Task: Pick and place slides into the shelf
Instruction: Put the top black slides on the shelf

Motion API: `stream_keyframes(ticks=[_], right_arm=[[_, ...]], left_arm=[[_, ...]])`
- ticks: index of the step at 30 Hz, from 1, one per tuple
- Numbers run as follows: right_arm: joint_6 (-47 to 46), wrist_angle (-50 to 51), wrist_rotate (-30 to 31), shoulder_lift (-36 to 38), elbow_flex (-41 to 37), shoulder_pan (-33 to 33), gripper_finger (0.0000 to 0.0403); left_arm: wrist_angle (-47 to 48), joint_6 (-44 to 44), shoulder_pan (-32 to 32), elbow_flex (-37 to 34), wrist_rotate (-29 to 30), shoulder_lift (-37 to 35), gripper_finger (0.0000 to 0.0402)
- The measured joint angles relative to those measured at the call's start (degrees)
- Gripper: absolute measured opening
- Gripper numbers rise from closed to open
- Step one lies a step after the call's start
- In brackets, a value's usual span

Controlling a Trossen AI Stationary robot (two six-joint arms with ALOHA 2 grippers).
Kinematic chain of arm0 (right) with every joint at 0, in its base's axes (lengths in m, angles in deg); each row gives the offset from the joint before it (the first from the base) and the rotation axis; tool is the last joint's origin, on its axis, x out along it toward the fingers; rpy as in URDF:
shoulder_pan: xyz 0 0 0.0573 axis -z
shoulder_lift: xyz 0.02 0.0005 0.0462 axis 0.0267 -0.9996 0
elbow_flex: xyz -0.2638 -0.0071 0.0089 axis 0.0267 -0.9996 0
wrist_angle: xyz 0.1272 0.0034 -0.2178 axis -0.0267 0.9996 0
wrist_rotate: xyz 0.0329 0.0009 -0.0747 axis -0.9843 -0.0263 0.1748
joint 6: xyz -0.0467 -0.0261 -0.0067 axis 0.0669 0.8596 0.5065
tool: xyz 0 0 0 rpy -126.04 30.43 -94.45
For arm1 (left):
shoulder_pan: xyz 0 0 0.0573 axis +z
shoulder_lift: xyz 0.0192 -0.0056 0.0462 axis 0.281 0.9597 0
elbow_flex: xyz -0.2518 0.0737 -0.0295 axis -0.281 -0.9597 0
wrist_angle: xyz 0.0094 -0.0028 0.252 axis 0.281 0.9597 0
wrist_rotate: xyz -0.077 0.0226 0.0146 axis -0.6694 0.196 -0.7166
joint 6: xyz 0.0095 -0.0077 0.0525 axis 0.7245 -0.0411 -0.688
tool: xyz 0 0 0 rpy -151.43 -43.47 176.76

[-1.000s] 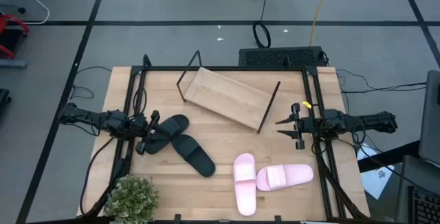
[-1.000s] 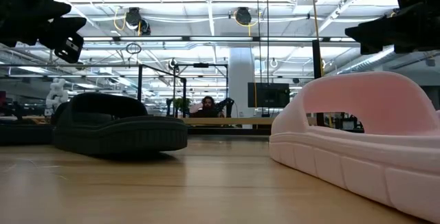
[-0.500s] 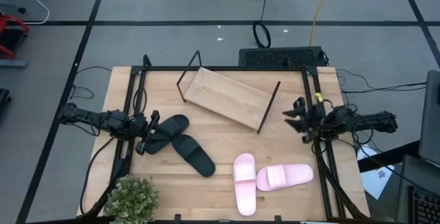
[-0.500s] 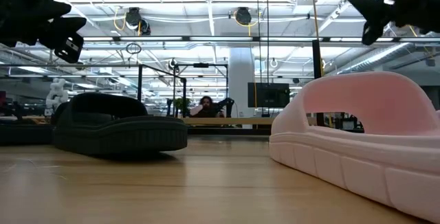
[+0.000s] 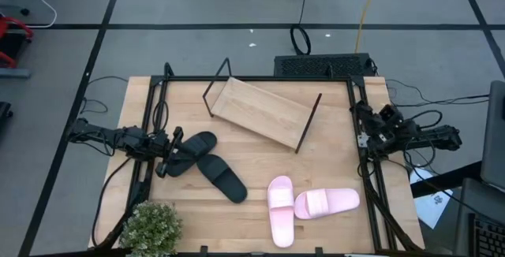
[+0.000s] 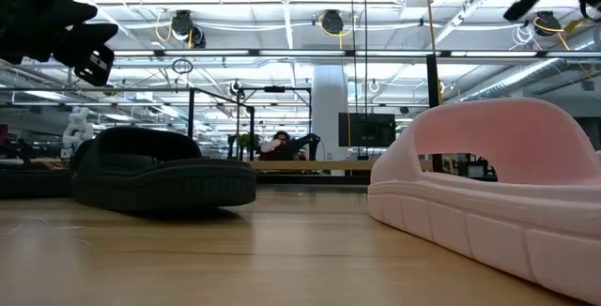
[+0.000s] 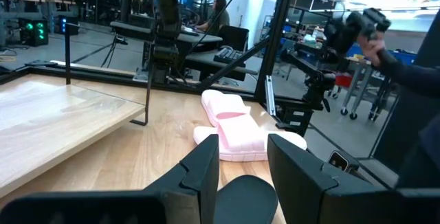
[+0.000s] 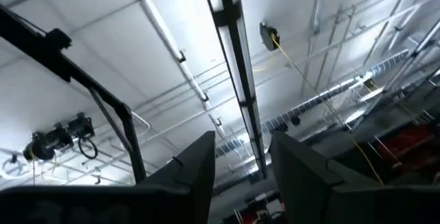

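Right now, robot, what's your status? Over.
Left claw open above black slide. Right claw open, tipped up at table edge. Shelf bare, nothing blocking.

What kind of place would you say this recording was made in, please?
Probably an open-plan robotics lab or workshop: exposed ceiling pipes and strip lights, workbenches with monitors, and a person seated behind the wooden table.

A small potted green plant [image 5: 151, 227] sits at the wooden table's [image 5: 331, 162] near-left corner.
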Motion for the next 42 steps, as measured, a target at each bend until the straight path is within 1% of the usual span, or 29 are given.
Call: stream_keyframes(ticks=[3, 6, 10, 12, 15, 17, 20, 22, 26, 32, 35, 37, 40, 42], right_arm=[[4.5, -1.9, -2.8, -5.4, 6.5, 0.0, 0.013], [8.2, -0.7, -8.1, -13.3, 13.2, 0.0, 0.013], [12.8, -1.2, -14.9, -23.4, 22.2, 0.0, 0.013], [14.5, -1.0, -15.5, -27.5, 26.0, 0.0, 0.013], [14.9, -0.5, -15.5, -31.9, 30.5, 0.0, 0.013], [14.9, -0.5, -15.6, -33.7, 32.7, 0.0, 0.013], [14.8, -0.7, -18.1, -35.4, 34.7, 0.0, 0.013], [14.8, -0.7, -19.6, -36.1, 35.4, 0.0, 0.013], [14.7, -0.7, -22.0, -36.7, 36.0, -0.1, 0.013], [14.7, -0.9, -22.9, -37.4, 36.0, -0.1, 0.013], [14.7, -1.3, -22.9, -37.5, 36.0, -0.1, 0.013], [14.7, -2.0, -22.9, -37.5, 36.0, -0.1, 0.013], [14.7, -3.2, -22.9, -37.5, 36.0, -0.1, 0.013], [14.7, -3.7, -22.9, -37.4, 36.0, -0.1, 0.013]], left_arm=[[-1.3, 0.0, 0.0, 0.0, 1.4, 0.0, 0.0124], [-2.9, -0.6, 0.0, 0.0, 3.0, 0.0, 0.0124], [-3.3, 0.7, 0.0, 0.0, 3.3, 0.0, 0.0124], [-4.9, 3.6, 0.0, 0.0, 3.4, 0.0, 0.0124], [-10.4, 12.4, 0.0, 0.0, 4.4, 0.0, 0.0124], [-15.3, 17.5, 0.0, 0.0, 7.1, 0.0, 0.0124], [-23.7, 23.5, 0.0, 0.0, 10.4, 0.0, 0.0124], [-28.3, 23.3, 0.0, 0.0, 11.8, 0.0, 0.0124], [-35.1, 20.3, 0.0, 0.0, 12.0, 0.0, 0.0124], [-40.9, 21.7, 0.0, 0.0, 11.7, 0.0, 0.0124], [-40.9, 21.7, 0.0, 1.1, 12.1, 0.0, 0.0124], [-37.8, 19.7, 0.0, 3.3, 12.0, 0.0, 0.0124], [-27.1, 16.9, 0.0, 9.0, 12.0, 0.5, 0.0124], [-17.7, 15.5, 0.0, 14.9, 12.2, 1.7, 0.0124]])
